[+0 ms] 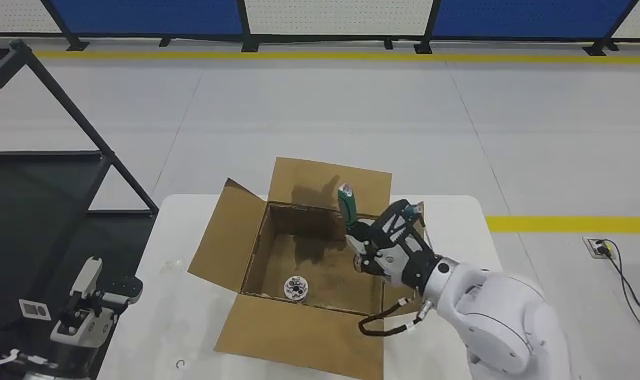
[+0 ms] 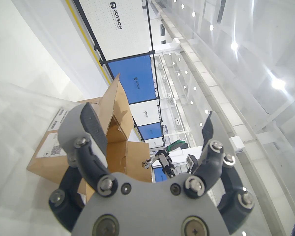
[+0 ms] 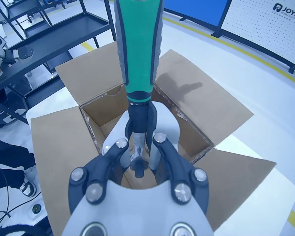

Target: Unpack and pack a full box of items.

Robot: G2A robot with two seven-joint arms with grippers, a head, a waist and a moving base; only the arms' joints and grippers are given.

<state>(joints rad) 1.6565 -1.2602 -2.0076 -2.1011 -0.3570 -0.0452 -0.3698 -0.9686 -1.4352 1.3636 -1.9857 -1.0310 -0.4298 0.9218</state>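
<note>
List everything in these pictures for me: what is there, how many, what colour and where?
box: one, brown cardboard, on the table, open with its flaps spread.
handled item: one, green and grey grip with a metal shank, held above the open box.
round item: one, small, pale and dark, on the box floor; too small to identify.
table: one, white, under the box.
rack: one, black, beside the table on the robot's left.
panels: several, blue and white, along the far side of the floor.
line: yellow, on the floor beyond the table.
right tool: one, grey and black, shut on the handled item's shank over the box.
left tool: one, grey and black, open, holding nothing, by the table's left edge.
</note>
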